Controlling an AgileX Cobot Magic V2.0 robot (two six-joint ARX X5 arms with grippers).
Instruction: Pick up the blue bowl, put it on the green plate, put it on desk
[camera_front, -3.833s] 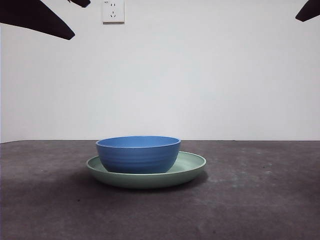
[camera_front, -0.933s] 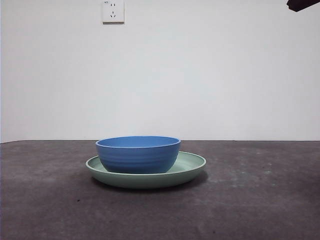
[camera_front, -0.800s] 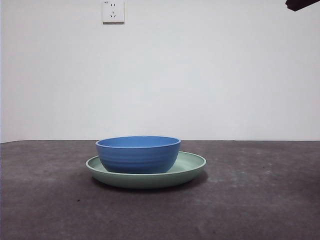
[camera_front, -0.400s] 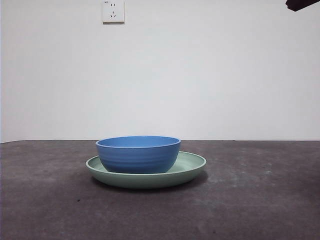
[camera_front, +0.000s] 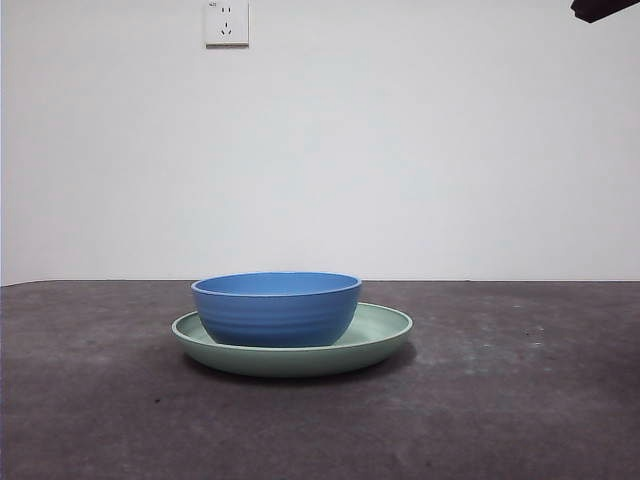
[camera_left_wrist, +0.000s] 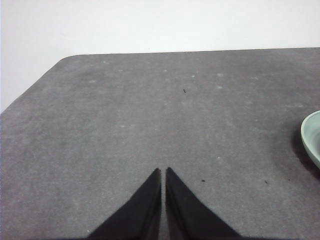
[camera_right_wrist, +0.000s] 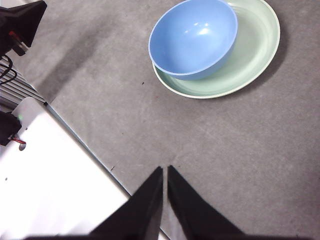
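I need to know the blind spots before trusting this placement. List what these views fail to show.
- Front view: the blue bowl hides its own inside and the middle of the green plate.
- Left wrist view: the picture edge cuts the green plate to a sliver; the bowl is out of frame.
- Right wrist view: the blue bowl covers where it touches the green plate.
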